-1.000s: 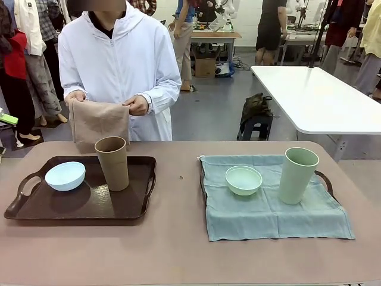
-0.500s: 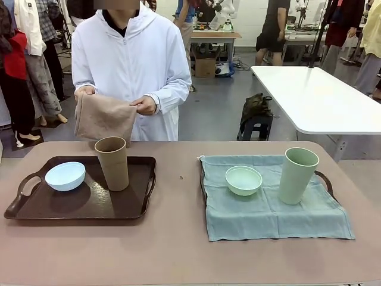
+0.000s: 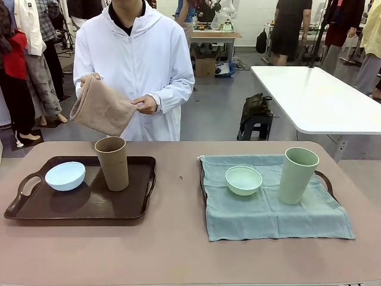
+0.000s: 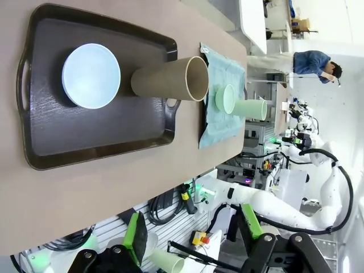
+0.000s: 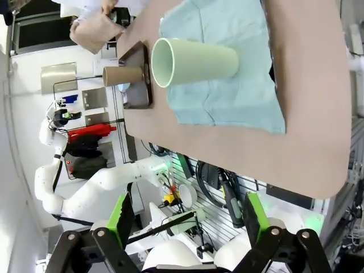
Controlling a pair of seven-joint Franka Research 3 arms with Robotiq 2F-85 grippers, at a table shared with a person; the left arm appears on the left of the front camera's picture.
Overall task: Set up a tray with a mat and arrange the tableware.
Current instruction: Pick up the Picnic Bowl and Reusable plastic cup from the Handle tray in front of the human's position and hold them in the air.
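Note:
On the left, a dark brown tray (image 3: 134,205) carries a pale blue bowl (image 3: 65,176) and a tan-brown cup (image 3: 113,162). To the right, a teal mat (image 3: 268,211) covers a second tray whose handle (image 3: 325,177) sticks out; a mint green bowl (image 3: 243,180) and a pale green cup (image 3: 297,175) stand on it. Across the table, the person's hands hold a folded tan mat (image 3: 101,107) in the air above the left tray. My left gripper (image 4: 192,233) hangs open high off to the left of the brown tray (image 4: 96,131). My right gripper (image 5: 189,222) is open too, high off to the right of the pale green cup (image 5: 193,61).
The brownish tabletop (image 3: 178,250) has bare room between the two trays and along the near edge. A white table (image 3: 315,95) stands behind on the right. People move about in the background.
The person has stood up straighter and raised the tan mat higher, tilting it. The tableware has stayed put, but both grippers have moved.

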